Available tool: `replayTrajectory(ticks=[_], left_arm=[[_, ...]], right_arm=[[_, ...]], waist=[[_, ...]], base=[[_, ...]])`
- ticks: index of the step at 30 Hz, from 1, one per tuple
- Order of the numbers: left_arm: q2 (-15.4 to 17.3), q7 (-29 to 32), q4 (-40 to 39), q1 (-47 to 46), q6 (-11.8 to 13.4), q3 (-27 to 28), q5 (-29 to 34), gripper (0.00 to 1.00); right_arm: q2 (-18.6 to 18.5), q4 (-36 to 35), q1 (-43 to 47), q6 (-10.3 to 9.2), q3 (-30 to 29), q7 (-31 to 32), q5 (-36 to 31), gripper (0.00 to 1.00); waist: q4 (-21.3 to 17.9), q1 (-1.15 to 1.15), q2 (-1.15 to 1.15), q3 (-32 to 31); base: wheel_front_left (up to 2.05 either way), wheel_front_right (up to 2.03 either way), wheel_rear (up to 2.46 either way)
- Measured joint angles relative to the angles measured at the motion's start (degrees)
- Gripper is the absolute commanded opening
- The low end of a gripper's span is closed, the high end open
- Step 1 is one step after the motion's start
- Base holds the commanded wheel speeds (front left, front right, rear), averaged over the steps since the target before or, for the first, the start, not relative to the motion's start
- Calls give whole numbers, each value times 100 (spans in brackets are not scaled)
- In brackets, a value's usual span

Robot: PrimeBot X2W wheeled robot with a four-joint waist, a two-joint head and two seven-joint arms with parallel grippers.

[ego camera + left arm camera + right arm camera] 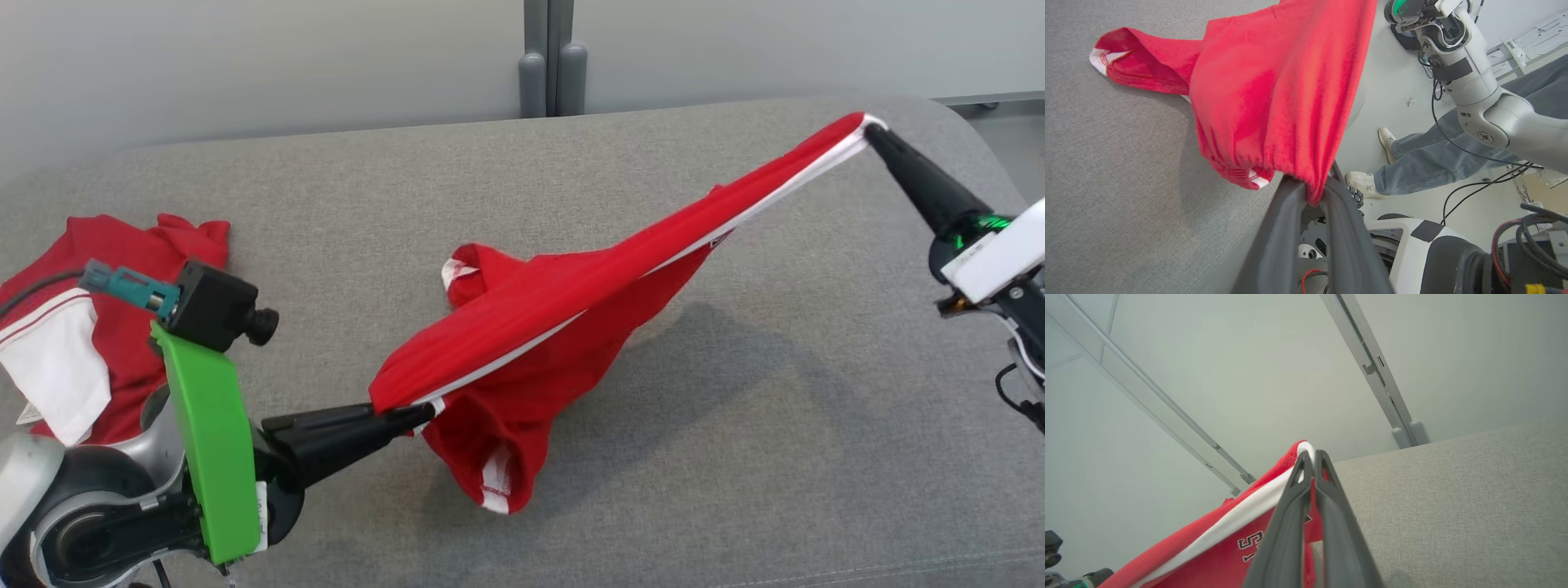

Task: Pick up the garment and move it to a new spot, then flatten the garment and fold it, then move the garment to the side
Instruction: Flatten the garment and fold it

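Observation:
The garment [563, 318] is red with white trim and hangs stretched in the air between my two grippers, its lower folds sagging onto the grey cushion. My left gripper [420, 415] is shut on its near lower corner; in the left wrist view the red cloth [1274, 94] bunches between the dark fingers [1282, 228]. My right gripper [872, 132] is shut on the far upper corner, raised at the right. In the right wrist view the garment's white band [1249, 510] and black lettering run down from that gripper [1309, 457].
A second red and white garment [98, 318] lies crumpled at the cushion's far left. The grey cushion [735, 457] spreads wide, its back edge against a pale wall. In the left wrist view a person's legs [1433, 163] and cables are on the floor beside the robot's base.

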Motion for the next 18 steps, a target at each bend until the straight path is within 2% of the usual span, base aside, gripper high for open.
replayTrajectory(ticks=[3,7,8,9,11,12,17,18], left_arm=[[11,88,-130,-68,49,37,-214,0],[171,232,57,-64,202,-62,-174,1],[182,281,125,-58,229,-141,-175,4],[174,302,215,-36,264,-210,-169,12],[174,360,465,-18,313,-400,-60,18],[172,385,632,-6,339,-499,46,29],[142,357,1419,12,402,-738,700,40],[142,357,1419,12,402,-738,700,44]], right_arm=[[-64,-358,-1,-1,-167,102,310,0],[-49,-489,86,-8,-148,283,494,0],[-29,-479,169,-53,-108,316,501,0],[11,-458,254,-122,-60,330,501,0],[133,-371,404,-234,53,338,491,0],[247,-309,454,-305,96,310,476,0],[825,-27,485,-609,361,-43,92,0],[825,-27,485,-609,361,-43,92,0]], waist=[[-58,0,0,9],[-118,0,0,94],[-130,0,0,132],[-140,0,0,175],[-158,0,0,280],[-166,0,0,338],[-209,0,0,666],[-209,0,0,666]], base=[[0,0,0],[0,0,0],[0,0,0],[0,0,0],[0,0,0],[0,0,0],[0,0,0],[0,0,0]])
